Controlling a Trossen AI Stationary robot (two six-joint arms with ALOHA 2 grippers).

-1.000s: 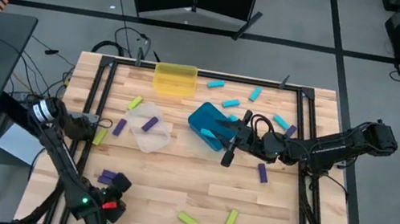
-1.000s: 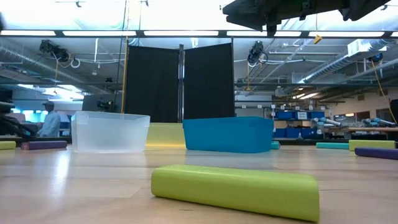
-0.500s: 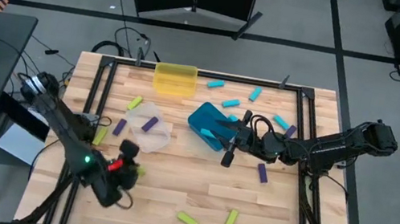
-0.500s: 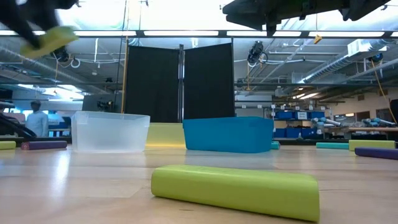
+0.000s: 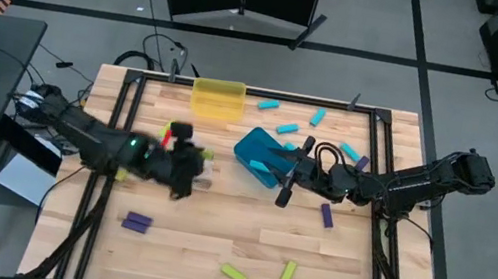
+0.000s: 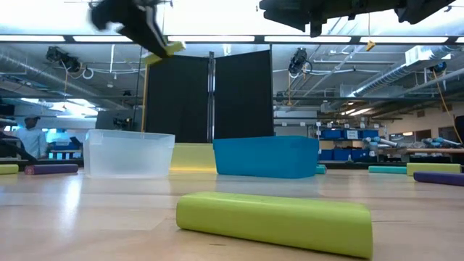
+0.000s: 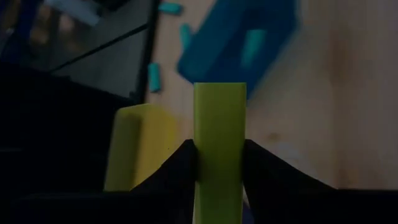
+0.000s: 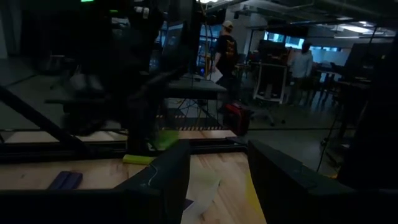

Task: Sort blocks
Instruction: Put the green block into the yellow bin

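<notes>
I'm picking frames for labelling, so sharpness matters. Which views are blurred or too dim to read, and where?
High view: the left gripper is smeared by motion; the table is sharp. Low view: that gripper blurs too, while the near yellow-green block is crisp. Left wrist view: the held block is clear, the teal bin soft. Right wrist view: dim throughout.

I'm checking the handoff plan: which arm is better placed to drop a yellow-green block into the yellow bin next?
Left. The left gripper is shut on a yellow-green block, raised near the clear bin, close to the yellow bin. The right gripper waits by the teal bin.
</notes>
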